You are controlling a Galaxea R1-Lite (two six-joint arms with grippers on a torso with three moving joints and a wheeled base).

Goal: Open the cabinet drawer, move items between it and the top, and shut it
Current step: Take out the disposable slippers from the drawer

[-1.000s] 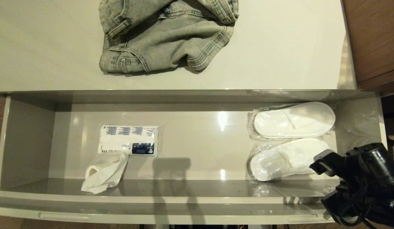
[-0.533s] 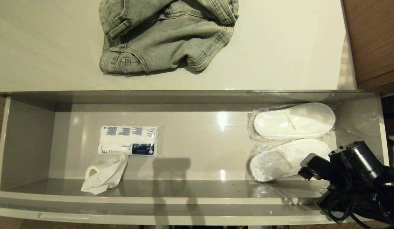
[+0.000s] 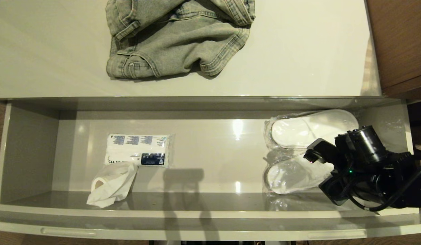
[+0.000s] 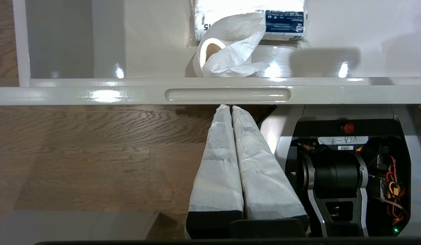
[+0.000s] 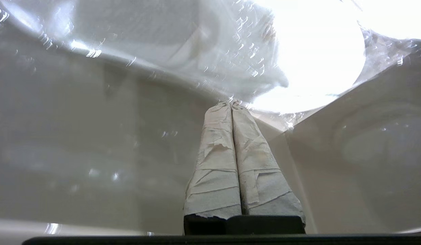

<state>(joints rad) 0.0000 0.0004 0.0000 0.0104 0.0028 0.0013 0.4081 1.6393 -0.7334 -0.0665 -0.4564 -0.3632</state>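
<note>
Slippers [image 3: 309, 131] lie bagged at the open drawer's [image 3: 30, 149] right end. Right end effector [image 5: 232, 103], clenched on the crinkly bag edge, likely grips plastic because the packs are flat.

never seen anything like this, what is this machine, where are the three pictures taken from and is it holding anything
It is a two-armed robot at an open drawer. One picture looks down from its head; the other two come from cameras on its wrists, behind the fingers.

On the glossy off-white cabinet top lies a crumpled pale denim garment. In the drawer lie a blue-printed white tissue pack, a loose white paper roll and two bagged white slippers.

The right gripper, taped in white, is shut. Its tips are at the crinkly plastic of a slipper bag, but a real pinch cannot be confirmed. The left gripper is shut and empty, parked below the drawer front's handle.
</note>
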